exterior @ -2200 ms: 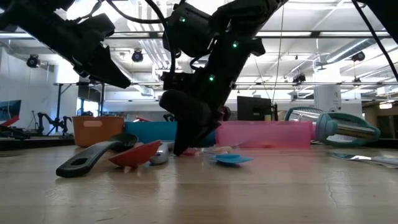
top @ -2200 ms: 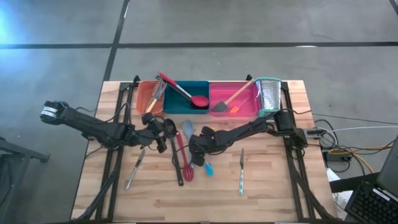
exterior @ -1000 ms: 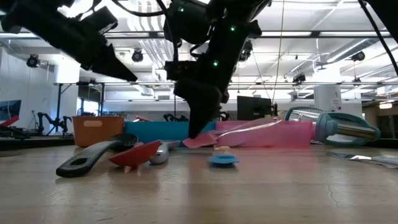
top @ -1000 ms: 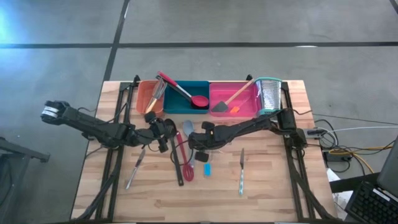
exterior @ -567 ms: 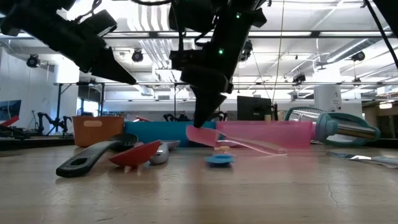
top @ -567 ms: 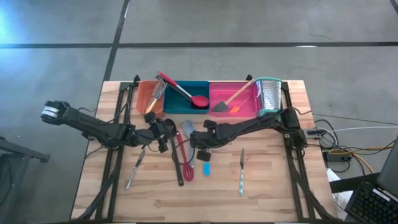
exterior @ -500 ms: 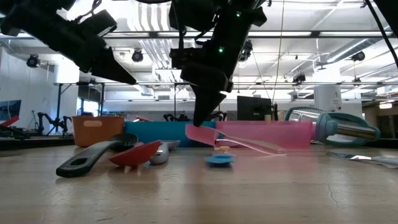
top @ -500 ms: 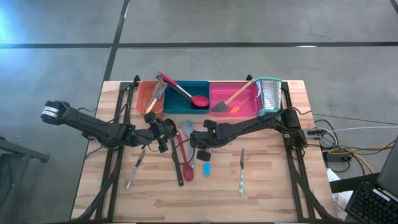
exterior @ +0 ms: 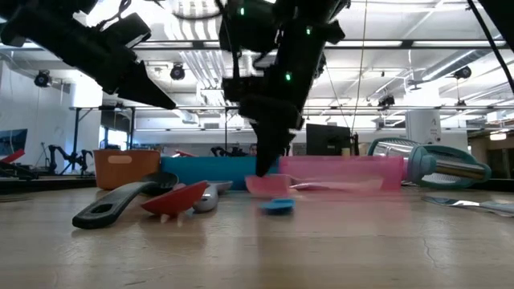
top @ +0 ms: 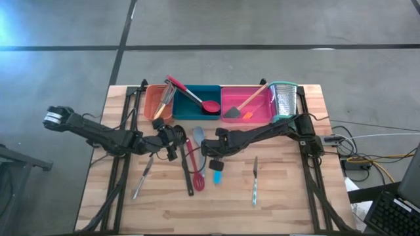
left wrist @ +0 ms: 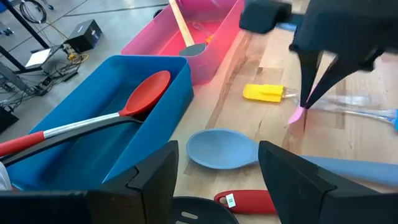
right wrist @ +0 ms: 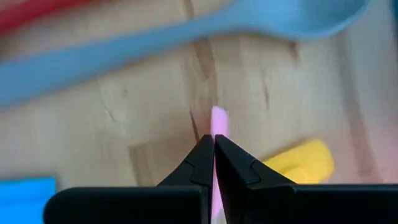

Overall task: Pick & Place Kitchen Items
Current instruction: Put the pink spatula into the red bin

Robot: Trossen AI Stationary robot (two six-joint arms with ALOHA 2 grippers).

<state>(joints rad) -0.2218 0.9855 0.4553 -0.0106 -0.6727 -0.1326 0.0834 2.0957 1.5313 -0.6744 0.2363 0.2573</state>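
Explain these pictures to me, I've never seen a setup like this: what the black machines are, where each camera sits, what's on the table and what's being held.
Two dark robot arms work at a wooden table. One camera looks straight down, one sits at table-top height, and one rides on each wrist. Along the far edge stand an orange tray, a teal tray holding a red spoon, a pink tray and a metal grater. Loose utensils lie mid-table, among them a grey-blue spoon and a small yellow tool. The right gripper is shut on a thin pink tool. The left gripper hangs open nearby, holding nothing.
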